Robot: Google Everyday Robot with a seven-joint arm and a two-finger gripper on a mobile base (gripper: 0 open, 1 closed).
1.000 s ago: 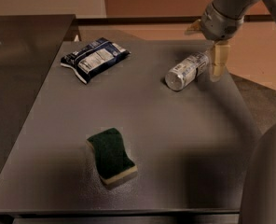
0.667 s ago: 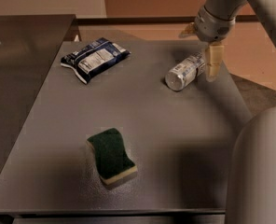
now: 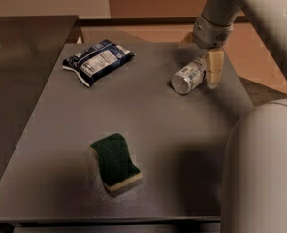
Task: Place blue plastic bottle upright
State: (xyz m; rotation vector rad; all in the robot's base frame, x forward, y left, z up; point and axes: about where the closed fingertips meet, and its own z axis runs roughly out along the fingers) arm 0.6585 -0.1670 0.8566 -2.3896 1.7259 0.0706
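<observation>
The blue plastic bottle point(image 3: 188, 76) lies on its side at the far right of the desk point(image 3: 148, 110), its far end between the spread fingers of my hand point(image 3: 199, 62). I judge nothing is done yet: gripping and standing it up remain. I cannot tell whether it holds water. A snack packet point(image 3: 98, 61) and a sponge point(image 3: 115, 161) lie well apart.

Your palette: grey, dark blue, green, tan.
You see a matte grey tabletop point(image 3: 182, 144), a white-printed dark blue snack packet point(image 3: 97, 61), a green-over-cream sponge point(image 3: 115, 161), a clear plastic bottle with a pale bluish label point(image 3: 188, 76), and a white gripper point(image 3: 199, 63) straddling it with tan fingers point(image 3: 214, 68) apart.
</observation>
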